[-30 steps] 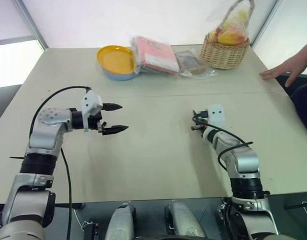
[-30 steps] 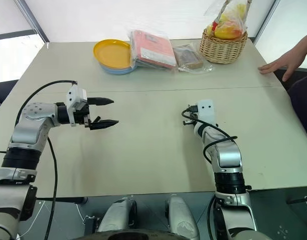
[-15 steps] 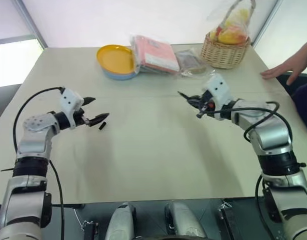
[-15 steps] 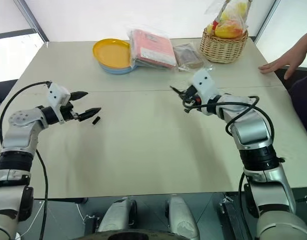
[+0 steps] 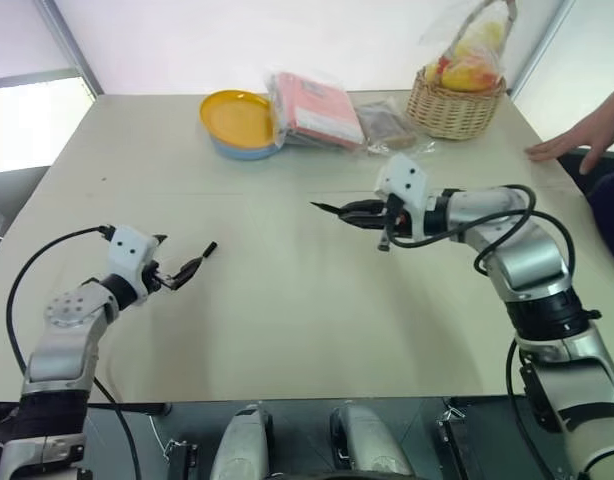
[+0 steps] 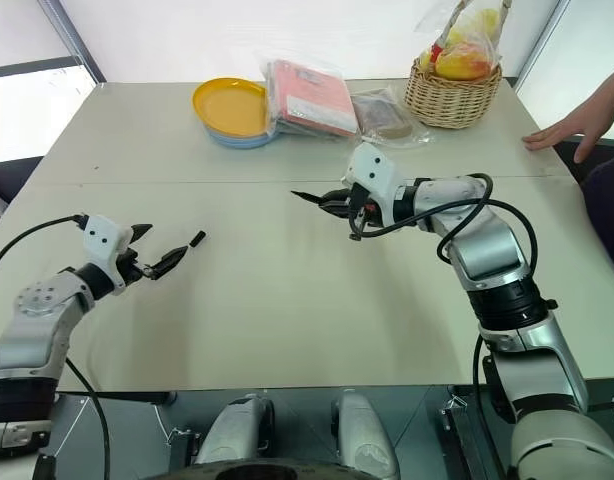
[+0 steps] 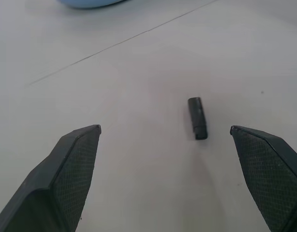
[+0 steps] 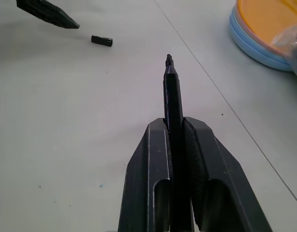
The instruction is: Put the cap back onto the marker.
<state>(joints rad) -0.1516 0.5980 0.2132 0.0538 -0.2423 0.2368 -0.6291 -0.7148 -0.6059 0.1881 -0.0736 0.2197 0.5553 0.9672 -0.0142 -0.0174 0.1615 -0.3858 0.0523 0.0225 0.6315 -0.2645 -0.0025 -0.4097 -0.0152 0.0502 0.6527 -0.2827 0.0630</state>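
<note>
Black cap (image 7: 198, 117) loose on tabletop (image 5: 287, 310), just ahead of wide-open left tool (image 7: 175, 145). Right tool (image 8: 176, 130) clamped on marker (image 8: 171, 89), tip projecting forward, well apart from cap.

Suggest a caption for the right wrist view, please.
Right gripper clamps the uncapped marker, tip toward the cap.

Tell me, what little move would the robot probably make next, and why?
Probably the left gripper eases forward and closes on the cap. The cap lies loose on the table just ahead of its open fingers, while the right gripper already holds the marker, tip bare and pointing toward the cap's side.
</note>
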